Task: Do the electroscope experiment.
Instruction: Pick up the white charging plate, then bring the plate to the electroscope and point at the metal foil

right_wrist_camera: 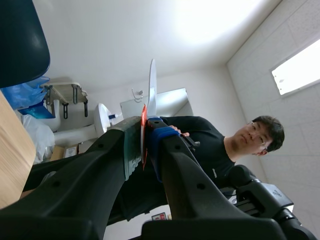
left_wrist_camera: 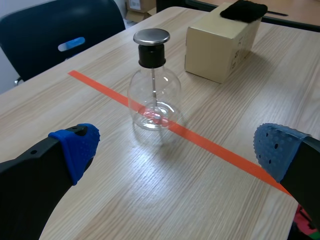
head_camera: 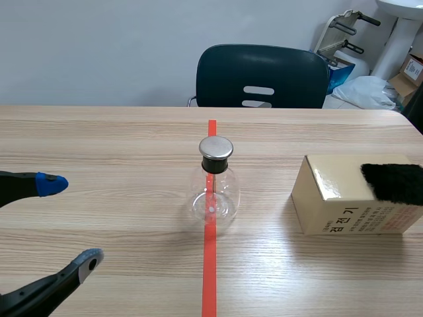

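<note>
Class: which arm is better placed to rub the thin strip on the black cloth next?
Right. The right gripper is shut on the thin strip, and the black cloth lies on the box on that side. The left gripper is open and empty.

Left pincer (head_camera: 73, 222) gapes wide; right pincer (right_wrist_camera: 144, 146) pinches a plate (right_wrist_camera: 151, 87).

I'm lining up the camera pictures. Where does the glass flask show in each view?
Scene view: the glass flask stands mid-table on the orange tape line.
Left wrist view: the glass flask ahead of the open left fingers, on that line.
Right wrist view: not in it; the right fingers pinch a thin strip.
Shared landmark, scene and left wrist: the cardboard box.
</note>
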Controlling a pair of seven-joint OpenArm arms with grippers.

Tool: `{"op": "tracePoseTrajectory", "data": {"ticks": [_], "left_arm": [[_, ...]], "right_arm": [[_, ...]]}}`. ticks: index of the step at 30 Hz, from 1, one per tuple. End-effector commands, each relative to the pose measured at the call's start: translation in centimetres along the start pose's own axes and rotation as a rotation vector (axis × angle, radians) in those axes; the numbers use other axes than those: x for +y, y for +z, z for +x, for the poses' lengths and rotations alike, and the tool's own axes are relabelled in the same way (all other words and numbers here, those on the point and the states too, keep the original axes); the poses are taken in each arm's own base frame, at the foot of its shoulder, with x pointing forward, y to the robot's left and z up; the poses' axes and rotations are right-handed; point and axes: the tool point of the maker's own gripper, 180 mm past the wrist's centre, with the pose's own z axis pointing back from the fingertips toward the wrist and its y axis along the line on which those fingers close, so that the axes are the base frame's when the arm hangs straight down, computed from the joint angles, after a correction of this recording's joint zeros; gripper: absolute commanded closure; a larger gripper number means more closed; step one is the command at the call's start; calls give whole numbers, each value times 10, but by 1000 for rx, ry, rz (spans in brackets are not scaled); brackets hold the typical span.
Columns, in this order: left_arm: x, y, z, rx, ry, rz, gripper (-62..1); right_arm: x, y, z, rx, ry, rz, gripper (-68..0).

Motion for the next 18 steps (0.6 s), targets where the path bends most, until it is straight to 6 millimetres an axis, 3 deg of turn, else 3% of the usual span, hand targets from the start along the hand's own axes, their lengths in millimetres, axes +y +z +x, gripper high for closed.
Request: {"op": "tracePoseTrajectory", "data": {"ticks": [1,6,7,8,13,18], "left_arm": [[9,-4,3,3,-14,12,-623],[27,-10,-3,53,-42,10,-132],[30,-12,-3,57,-48,7,-51],[34,-14,-2,54,-54,5,-11],[52,-28,0,23,-71,23,-16],[59,-54,-17,12,-57,38,-16]], "right_arm": [[-20,-8,3,-25,24,-91,-7],[-23,-23,7,-53,23,-100,-7],[-22,-26,8,-58,21,-98,-7],[-22,-30,10,-66,21,-99,-7],[-18,-45,17,-93,5,-73,-7],[-12,-59,27,-120,-10,-41,-7]]}}
